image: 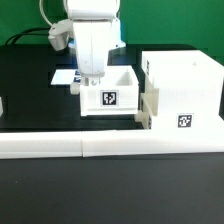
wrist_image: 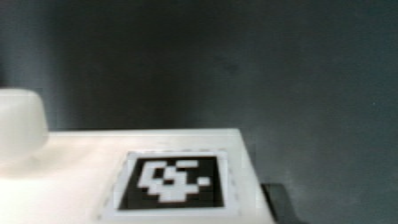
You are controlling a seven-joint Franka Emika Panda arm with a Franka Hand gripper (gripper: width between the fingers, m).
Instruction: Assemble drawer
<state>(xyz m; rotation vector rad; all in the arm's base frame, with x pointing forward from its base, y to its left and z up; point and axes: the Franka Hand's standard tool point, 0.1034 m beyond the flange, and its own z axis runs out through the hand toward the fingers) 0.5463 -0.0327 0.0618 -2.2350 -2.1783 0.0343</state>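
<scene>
Gripper on tray wall, mid-bench; can't tell if clamped. Tray just beside housing. White bars just beside, across the bench. Open bench toward exterior view's left edge.

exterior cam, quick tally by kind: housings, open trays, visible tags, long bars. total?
Housing: 1
Open-top tray: 1
Square tags: about 7, on tray, housing and flat card
Long white bars: 2
Small white piece at the housing's side: unclear, not counted
Total: about 11
</scene>
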